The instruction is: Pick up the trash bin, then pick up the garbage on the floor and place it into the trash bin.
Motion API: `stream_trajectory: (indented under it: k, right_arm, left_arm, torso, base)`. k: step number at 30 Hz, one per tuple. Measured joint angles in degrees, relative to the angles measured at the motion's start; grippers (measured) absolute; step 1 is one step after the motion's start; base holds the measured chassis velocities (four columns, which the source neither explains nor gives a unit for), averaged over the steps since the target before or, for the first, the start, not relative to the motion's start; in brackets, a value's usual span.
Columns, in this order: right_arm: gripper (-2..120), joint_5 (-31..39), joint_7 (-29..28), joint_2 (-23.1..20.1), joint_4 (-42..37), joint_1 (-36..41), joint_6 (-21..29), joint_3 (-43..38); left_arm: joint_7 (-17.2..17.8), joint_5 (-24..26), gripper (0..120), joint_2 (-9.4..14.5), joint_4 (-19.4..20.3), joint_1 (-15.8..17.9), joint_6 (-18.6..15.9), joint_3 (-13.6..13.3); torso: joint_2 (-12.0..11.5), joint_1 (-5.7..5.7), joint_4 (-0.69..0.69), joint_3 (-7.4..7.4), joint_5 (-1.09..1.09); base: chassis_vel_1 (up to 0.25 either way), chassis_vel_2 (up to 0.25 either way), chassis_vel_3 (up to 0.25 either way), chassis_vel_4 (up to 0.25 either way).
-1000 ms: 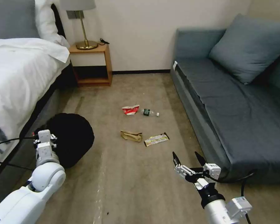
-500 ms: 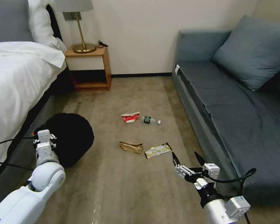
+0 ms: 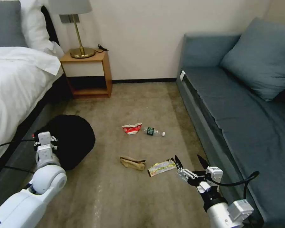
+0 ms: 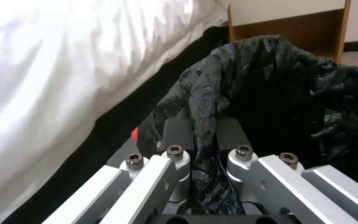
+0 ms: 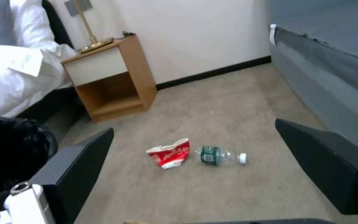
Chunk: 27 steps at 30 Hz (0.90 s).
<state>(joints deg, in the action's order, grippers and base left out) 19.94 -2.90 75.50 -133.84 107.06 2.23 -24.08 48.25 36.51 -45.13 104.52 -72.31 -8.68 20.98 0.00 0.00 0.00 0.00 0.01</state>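
The trash bin (image 3: 68, 141), lined with a crinkly black bag, is at my left beside the bed. My left gripper (image 3: 45, 139) is shut on its bag rim; the left wrist view shows the gripper (image 4: 204, 124) pinching a fold of the bin's (image 4: 278, 93) black plastic. The garbage lies on the floor ahead: a red-white carton (image 3: 132, 128), a clear bottle (image 3: 153, 131), brown paper (image 3: 132, 162) and a yellow-silver wrapper (image 3: 162, 167). My right gripper (image 3: 189, 161) is open just right of the wrapper. In the right wrist view the carton (image 5: 170, 154) and bottle (image 5: 218, 155) lie beyond that gripper (image 5: 195, 127).
A bed with white sheets (image 3: 12, 82) runs along the left. A wooden nightstand (image 3: 87, 74) with a brass lamp stands at the wall. A blue-grey sofa (image 3: 243, 107) lines the right side. Carpet lies between bed and sofa.
The whole head picture has shifted: the camera has moved forward, and the litter now sits lower and closer. The right gripper now stands beside the wrapper. Both arms keep their pose.
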Motion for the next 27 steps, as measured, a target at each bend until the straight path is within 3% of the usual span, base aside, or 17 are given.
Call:
stream_trajectory:
  k: [5,15,20,27]
  right_arm:
    - [100,-0.3,-0.3,0.0,0.0,-0.1,0.4,0.2]
    - [100,-1.7,-0.9,-1.8,1.1,-0.6,0.3,0.2]
    - [100,-1.5,-0.8,-7.4,1.7,-2.1,2.2,-1.2]
    - [100,5.3,1.4,-17.8,1.6,-7.3,5.3,-3.6]
  left_arm:
    - [0.0,0.0,7,0.1,-0.1,0.1,0.2,0.0]
    - [0.0,0.0,7,0.2,-0.2,0.1,0.8,-0.1]
    - [-0.3,-0.3,7,0.7,0.4,-0.5,1.7,0.3]
    - [-0.9,-1.6,7,1.0,1.2,-1.7,2.8,0.9]
  torso:
    - [0.0,0.0,-0.01,0.01,0.0]
    - [0.0,0.0,0.0,0.0,0.0]
    - [0.0,0.0,0.0,0.0,0.0]
    - [0.0,0.0,-0.01,0.0,0.01]
  base:
    - [-0.124,0.103,0.095,-0.108]
    - [0.0,0.003,0.005,-0.004]
    - [0.0,0.0,0.0,0.0]
    - [0.0,0.0,0.0,0.0]
